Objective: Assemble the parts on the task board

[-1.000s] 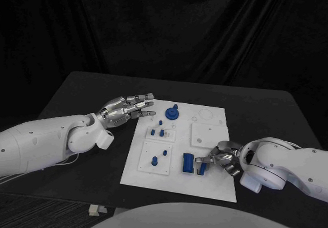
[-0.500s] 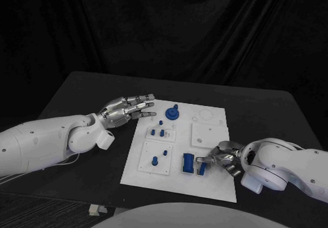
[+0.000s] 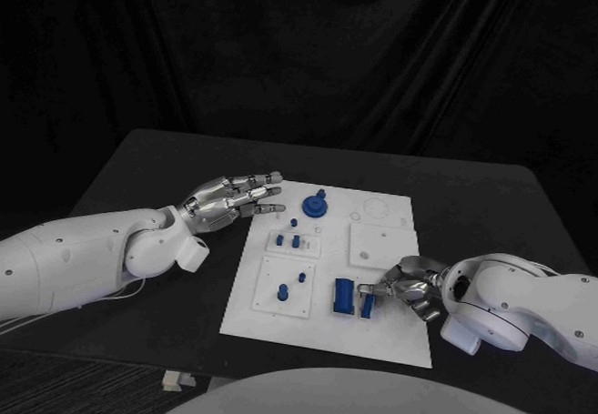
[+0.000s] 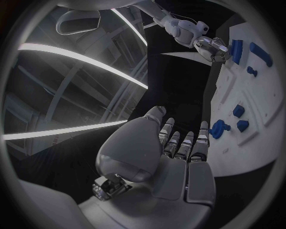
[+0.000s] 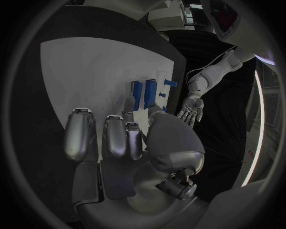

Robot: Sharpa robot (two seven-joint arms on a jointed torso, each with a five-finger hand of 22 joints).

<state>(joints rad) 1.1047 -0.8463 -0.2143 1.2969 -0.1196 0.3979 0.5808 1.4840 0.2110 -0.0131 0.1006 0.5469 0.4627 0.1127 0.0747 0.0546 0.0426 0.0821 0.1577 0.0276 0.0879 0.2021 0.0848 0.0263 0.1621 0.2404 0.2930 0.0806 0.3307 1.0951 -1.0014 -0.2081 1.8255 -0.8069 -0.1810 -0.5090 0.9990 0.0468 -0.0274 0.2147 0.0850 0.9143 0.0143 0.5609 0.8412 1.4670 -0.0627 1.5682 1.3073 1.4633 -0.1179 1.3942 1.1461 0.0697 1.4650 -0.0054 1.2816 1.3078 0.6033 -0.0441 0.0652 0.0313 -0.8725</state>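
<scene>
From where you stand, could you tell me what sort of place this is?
Probably a robotics lab or test cell: a black table against dark curtains, with a white task board bearing small blue parts for assembly trials.

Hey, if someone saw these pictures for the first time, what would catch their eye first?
Probably the white task board mid-table, dotted with small blue parts. At its near right, the right hand has its fingers at an upright blue block beside a second one. The left hand hovers open at the board's far left corner, near a round blue part.
</scene>
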